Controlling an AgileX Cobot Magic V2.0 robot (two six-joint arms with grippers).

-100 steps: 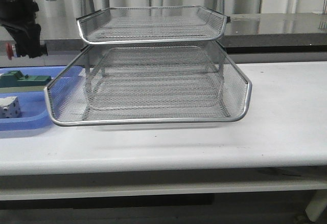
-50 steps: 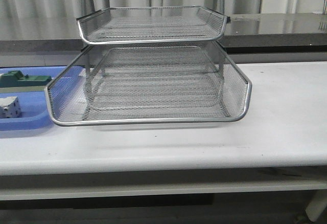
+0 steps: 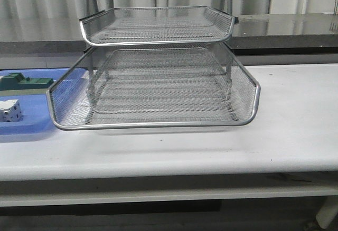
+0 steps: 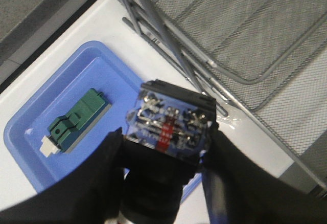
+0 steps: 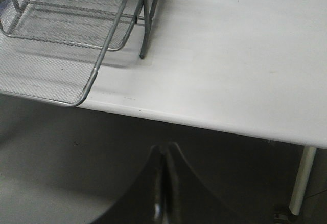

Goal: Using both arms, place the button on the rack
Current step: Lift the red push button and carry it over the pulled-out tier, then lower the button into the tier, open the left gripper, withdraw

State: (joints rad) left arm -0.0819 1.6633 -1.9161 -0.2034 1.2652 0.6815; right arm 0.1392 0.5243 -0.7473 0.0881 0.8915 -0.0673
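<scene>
**Button held high above the blue tray, rack not yet reached**

The button (image 4: 171,127) is clamped between the dark fingers (image 4: 232,173) of the left gripper (image 4: 168,152), seen in the left wrist view from its rear end: a clear-faced contact block with silver screw terminals and a red strip, set in a black housing. The red head is not shown from this angle. It is carried in the air over the near edge of the blue tray (image 4: 30,132), in which a green block (image 4: 76,119) lies, and just beside the rack (image 3: 153,83); neither arm appears in the front view. The right gripper (image 5: 162,183) is seen with its jaws pressed together on nothing, hanging beyond the table (image 5: 245,55) edge, near the rack's corner.

Several risks can be judged from here. The grip is taken across the smooth block, so the button could be twisted or slipped out if it is swung quickly. The rack's thin legs and tray rims lie close to the path, and a knock against them could shift the rack or dislodge the button. If it is released from too high onto the mesh, it may be expected to roll or tip. A white cube (image 3: 9,111) also rests in the blue tray, well clear of the path.
</scene>
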